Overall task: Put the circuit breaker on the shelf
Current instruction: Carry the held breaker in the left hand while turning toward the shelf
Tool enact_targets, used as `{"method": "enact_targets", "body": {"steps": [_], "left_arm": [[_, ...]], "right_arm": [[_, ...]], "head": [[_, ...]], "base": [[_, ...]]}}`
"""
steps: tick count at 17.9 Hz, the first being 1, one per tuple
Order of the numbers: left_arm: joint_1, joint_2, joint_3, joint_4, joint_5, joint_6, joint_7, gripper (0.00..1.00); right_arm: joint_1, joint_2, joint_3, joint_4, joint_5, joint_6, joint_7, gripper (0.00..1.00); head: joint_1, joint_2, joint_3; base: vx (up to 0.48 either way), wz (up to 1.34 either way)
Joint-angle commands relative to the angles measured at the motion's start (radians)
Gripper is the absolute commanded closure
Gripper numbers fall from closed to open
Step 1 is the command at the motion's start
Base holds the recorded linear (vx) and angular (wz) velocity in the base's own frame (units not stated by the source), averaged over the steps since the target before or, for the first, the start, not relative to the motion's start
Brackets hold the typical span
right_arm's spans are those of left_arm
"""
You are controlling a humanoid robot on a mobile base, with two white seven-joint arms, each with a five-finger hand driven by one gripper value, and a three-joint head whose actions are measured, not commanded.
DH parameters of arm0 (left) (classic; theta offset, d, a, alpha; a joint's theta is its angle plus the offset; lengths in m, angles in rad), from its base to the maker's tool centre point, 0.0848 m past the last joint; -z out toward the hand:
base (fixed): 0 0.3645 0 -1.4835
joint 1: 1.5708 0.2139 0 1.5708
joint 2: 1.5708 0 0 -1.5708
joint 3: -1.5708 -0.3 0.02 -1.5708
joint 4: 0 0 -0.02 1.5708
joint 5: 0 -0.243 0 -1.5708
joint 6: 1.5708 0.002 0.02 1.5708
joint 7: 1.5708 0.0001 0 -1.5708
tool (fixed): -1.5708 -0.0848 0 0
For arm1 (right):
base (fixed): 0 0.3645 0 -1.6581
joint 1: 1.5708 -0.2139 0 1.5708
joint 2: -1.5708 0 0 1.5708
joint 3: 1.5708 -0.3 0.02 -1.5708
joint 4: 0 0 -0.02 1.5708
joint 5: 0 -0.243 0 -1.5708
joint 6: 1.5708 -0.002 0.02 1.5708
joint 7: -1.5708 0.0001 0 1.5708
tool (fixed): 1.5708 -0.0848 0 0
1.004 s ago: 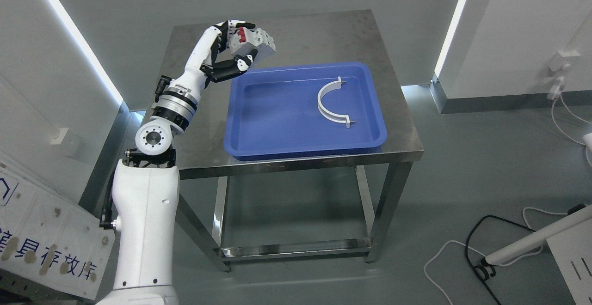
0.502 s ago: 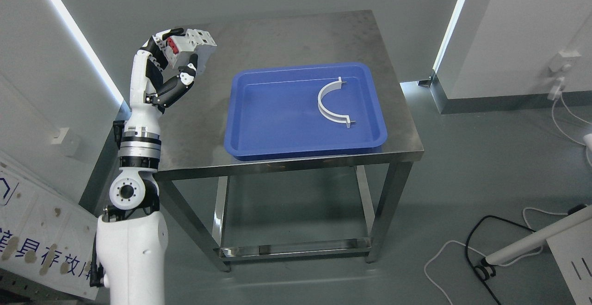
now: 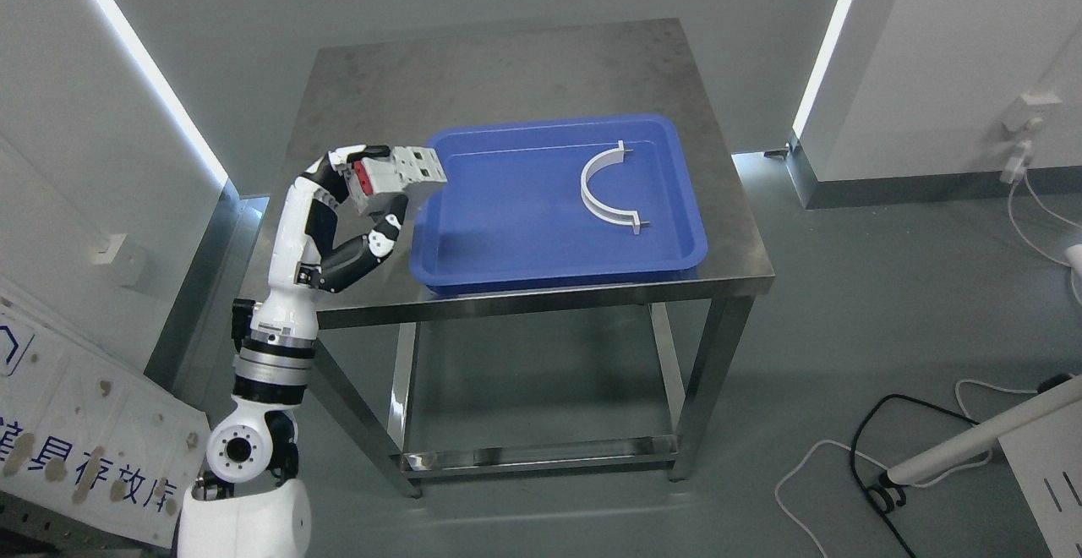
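A grey circuit breaker (image 3: 404, 172) with a red switch face is held in the air by my left hand (image 3: 372, 199), whose fingers are curled around it. The hand hovers over the left part of the steel table (image 3: 507, 68), just left of the blue tray (image 3: 507, 237). My left arm (image 3: 283, 304) rises from the lower left of the head view. No shelf shows in this view. My right arm is out of view.
A white half-ring part (image 3: 604, 190) lies in the blue tray. Cables (image 3: 871, 448) trail on the floor at the lower right. A white panel with printed characters (image 3: 76, 448) leans at the lower left. Walls with light strips stand on both sides.
My left hand carried the breaker from above the table's far left corner outward to the left, then down and nearer, to beside the tray's left rim. The arm has drawn back.
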Motion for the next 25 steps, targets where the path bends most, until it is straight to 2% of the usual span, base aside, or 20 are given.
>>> {"method": "enact_targets", "body": {"steps": [1, 15, 25], "left_arm": [[0.084, 0.014, -0.017, -0.147, 0.004, -0.017, -0.05, 0.81], [0.082, 0.014, -0.011, -0.171, 0.004, -0.023, -0.047, 0.81], [0.07, 0.014, -0.011, -0.171, 0.005, -0.037, -0.046, 0.81]], "right_arm": [[0.0, -0.017, 0.0, 0.0, 0.0, 0.0, 0.0, 0.0], [0.0, -0.017, 0.0, 0.0, 0.0, 0.0, 0.0, 0.0], [0.0, -0.017, 0.0, 0.0, 0.0, 0.0, 0.0, 0.0]], "head": [[0.0, 0.0, 0.0], [0.0, 0.0, 0.0], [0.0, 0.0, 0.0]], "base": [[0.0, 0.0], [-0.009, 0.0], [-0.167, -0.02]]}}
